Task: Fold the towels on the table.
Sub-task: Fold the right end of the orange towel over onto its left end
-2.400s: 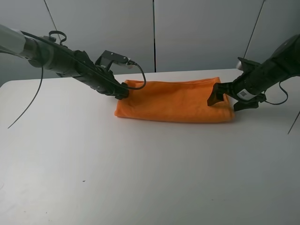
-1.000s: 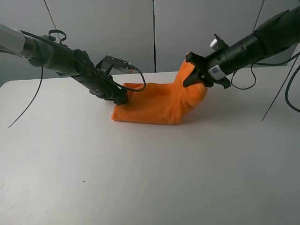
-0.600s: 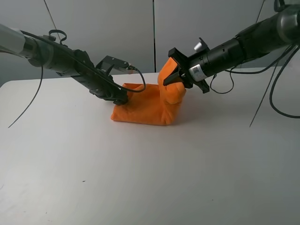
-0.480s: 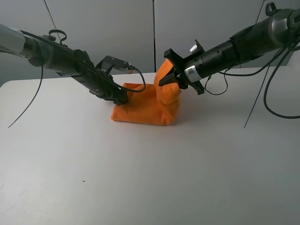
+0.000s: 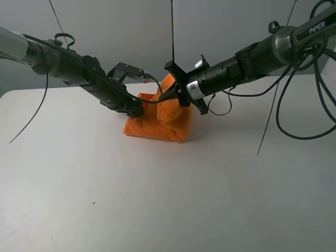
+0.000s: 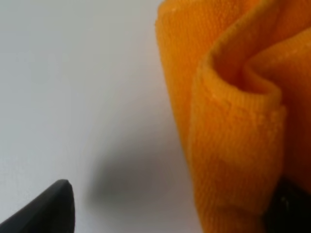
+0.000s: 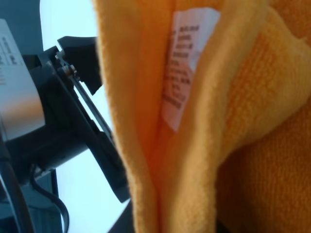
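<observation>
Grey panels stand behind the white table (image 5: 157,210). Toward its far edge, near the middle, lies the orange towel (image 5: 152,128), one end raised and curled over toward the other. The right gripper (image 5: 176,95) is clamped on that raised end, and its wrist view shows the white label (image 7: 187,63) close up. The left gripper (image 5: 135,107) sits at the opposite end, jaws parted, one finger against the cloth and the other off it. This looks like an end-to-end fold in progress. Next, the right arm should lay its end flat over the left end, edges matched, then let go.
</observation>
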Controlling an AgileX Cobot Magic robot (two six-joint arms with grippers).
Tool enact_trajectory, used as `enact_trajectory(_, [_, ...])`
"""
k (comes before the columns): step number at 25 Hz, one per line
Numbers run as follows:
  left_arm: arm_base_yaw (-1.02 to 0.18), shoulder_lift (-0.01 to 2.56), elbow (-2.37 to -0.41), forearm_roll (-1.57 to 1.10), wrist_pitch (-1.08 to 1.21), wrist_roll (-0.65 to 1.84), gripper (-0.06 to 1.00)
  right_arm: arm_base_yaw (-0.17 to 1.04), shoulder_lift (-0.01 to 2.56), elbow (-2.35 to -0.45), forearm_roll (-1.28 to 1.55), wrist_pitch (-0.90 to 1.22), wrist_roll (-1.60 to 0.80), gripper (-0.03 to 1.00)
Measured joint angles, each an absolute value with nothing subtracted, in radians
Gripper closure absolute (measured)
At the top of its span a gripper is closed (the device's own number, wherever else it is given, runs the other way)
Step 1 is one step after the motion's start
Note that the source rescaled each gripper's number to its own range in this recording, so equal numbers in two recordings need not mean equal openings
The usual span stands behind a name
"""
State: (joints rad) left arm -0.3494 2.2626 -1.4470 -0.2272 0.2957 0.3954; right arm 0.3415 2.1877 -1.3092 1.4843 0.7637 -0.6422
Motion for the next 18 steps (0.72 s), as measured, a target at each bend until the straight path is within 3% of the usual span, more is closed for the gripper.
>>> enact_trajectory(18, [-0.349, 2.263, -1.447, -0.227, 0.296, 0.395, -0.06, 0.403, 2.218, -1.309, 1.578, 0.627, -0.600, 0.94])
